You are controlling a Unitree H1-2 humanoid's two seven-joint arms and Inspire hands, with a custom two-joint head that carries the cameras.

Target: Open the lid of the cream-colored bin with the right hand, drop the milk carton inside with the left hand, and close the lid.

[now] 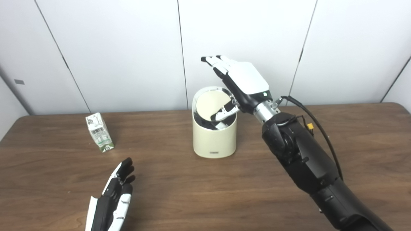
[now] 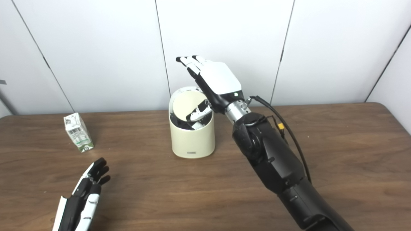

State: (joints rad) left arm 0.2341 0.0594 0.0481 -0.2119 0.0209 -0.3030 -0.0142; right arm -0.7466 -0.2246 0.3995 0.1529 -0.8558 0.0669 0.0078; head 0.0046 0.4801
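The cream-colored bin [image 1: 214, 141] stands upright at the middle of the table. Its round lid [image 1: 210, 103] is tilted, with a dark glossy rim along its lower edge. My right hand [image 1: 244, 80] hovers over the bin's right rim, fingers stretched up and back, open. Its thumb [image 1: 226, 112] presses down on the lid's lower right part. The milk carton [image 1: 99, 132], white with green print, stands slightly tilted on the table to the left of the bin. My left hand [image 1: 114, 199] lies low near the front left, open and flat, well short of the carton.
The brown wooden table [image 1: 192, 192] spans the whole view, with a white panelled wall close behind the bin. My right forearm [image 1: 298, 157] and its black cable cross the table to the right of the bin.
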